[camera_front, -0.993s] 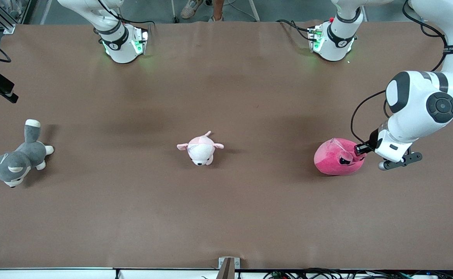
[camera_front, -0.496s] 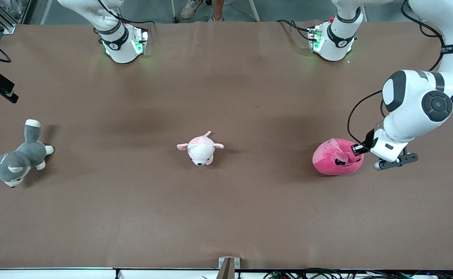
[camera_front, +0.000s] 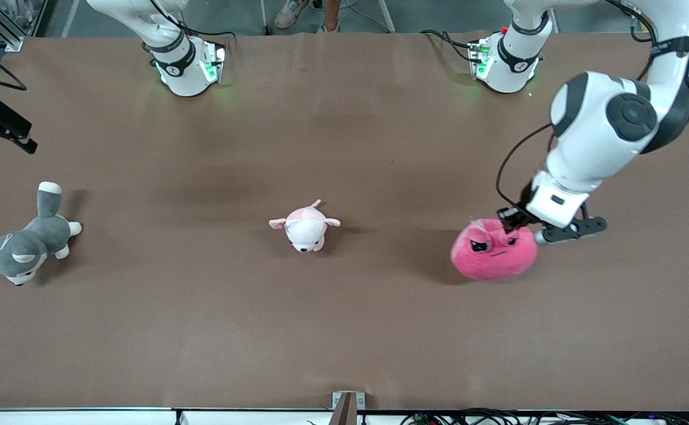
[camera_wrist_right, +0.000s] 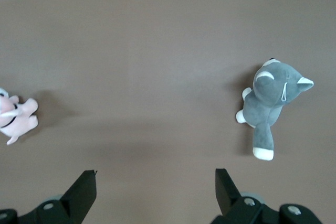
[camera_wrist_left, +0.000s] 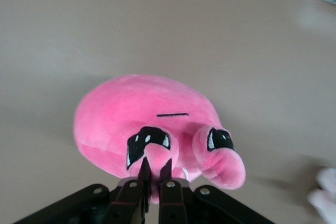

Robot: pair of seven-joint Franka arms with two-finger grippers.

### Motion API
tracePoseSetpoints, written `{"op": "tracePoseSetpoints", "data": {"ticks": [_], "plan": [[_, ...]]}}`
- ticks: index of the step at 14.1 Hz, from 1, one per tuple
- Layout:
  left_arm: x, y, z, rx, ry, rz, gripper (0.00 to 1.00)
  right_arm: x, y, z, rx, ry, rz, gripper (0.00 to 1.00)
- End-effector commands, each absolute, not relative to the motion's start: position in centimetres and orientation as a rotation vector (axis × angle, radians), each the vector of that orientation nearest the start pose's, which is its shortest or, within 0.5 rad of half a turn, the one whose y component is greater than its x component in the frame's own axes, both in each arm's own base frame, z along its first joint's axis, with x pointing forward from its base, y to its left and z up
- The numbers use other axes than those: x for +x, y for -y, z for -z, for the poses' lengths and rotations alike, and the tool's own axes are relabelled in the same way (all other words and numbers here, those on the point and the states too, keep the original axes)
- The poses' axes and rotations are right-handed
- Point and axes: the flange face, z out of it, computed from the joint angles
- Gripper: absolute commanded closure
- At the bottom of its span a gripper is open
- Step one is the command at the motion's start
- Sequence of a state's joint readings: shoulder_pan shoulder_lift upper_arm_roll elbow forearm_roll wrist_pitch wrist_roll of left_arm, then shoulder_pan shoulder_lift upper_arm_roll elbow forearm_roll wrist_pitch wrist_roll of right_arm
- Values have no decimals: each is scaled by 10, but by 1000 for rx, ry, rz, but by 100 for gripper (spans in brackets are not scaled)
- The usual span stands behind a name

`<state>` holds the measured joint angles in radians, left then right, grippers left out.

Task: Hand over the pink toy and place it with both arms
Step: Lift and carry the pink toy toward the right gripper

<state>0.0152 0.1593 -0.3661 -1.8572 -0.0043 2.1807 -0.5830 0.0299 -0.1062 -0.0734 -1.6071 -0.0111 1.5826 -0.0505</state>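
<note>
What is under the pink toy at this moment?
Under the pink toy, gripped at its ear by the left gripper, only the brown table and a shadow show. Its underside is clear of the table.

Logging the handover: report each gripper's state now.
Left gripper: shut on the pink toy, pinching its ear.
Right gripper: open, holding nothing.

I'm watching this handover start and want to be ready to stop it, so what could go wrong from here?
1. The left gripper pinches only a small ear bump of the pink toy, so the plush may slip out when carried.
2. The right gripper waits open above the table near the grey plush, apart from the toy; a loosely hanging toy may be hard to catch.
3. The pale plush lies between them and could get bumped.
</note>
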Motion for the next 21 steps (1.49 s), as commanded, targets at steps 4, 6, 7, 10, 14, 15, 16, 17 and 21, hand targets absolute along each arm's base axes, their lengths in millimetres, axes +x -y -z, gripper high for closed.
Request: {"op": "tracePoseSetpoints", "data": {"ticks": [4,6,7,10,14,15,16,17,21], "plan": [[548,330,-538,-3311,413,247,100,510,9,-679,-3154,67,50,0],[535,370,-557,-3370,367,262,100,500,5,-697,-3152,87,21,0],[531,388,-567,-3396,379,265,100,492,4,-712,-3151,88,14,0],[509,449,-564,-3452,378,169,100,488,-4,-720,-3151,112,4,0],[498,508,-567,-3562,368,165,100,494,-13,-709,-3121,134,-36,0],[485,528,-571,-3593,415,161,100,496,-19,-706,-3059,143,-46,0],[479,541,-571,-3619,481,170,100,500,-23,-700,-3013,144,-64,0],[474,550,-574,-3648,575,174,100,504,-27,-692,-2984,149,-81,0],[449,579,-574,-3688,754,121,100,522,-39,-660,-2894,162,-170,0]]}}
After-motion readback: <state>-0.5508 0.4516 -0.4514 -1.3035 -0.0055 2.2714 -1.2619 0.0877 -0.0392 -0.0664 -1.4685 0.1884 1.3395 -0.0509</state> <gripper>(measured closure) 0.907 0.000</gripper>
